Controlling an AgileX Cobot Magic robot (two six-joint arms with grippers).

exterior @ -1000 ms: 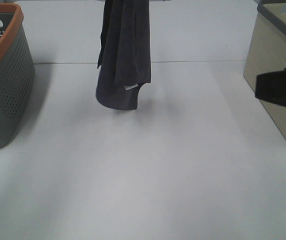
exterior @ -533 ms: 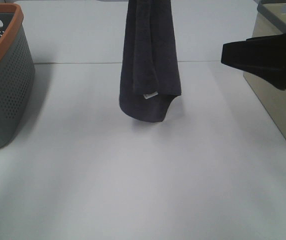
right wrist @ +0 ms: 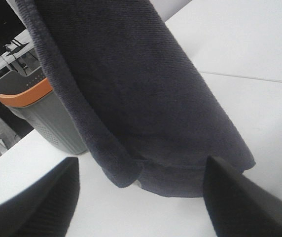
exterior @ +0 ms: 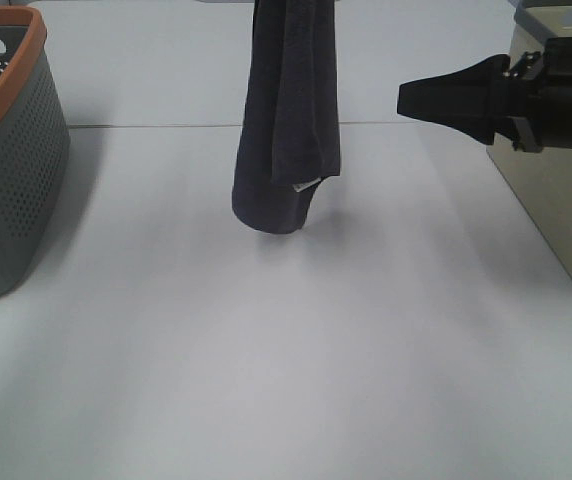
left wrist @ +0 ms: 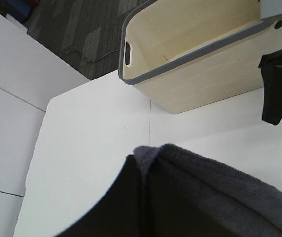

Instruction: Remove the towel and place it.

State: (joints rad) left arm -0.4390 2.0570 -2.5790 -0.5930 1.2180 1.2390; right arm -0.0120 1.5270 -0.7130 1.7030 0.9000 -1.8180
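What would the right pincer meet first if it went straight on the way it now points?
Likely the hanging towel, which the right pincer faces; its wrist view frames the cloth between open fingers, though depth is unclear.

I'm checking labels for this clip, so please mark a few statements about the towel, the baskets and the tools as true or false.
1. The towel hangs down over the table, between the grey basket and the beige basket. True.
2. The right tool is open, with nothing clamped in it. True.
3. The towel lies inside the grey basket. False: it hangs outside it, gripped by the shut left tool.
4. The beige basket stands on the left of the high view. False: it stands on the right; the grey one is on the left.
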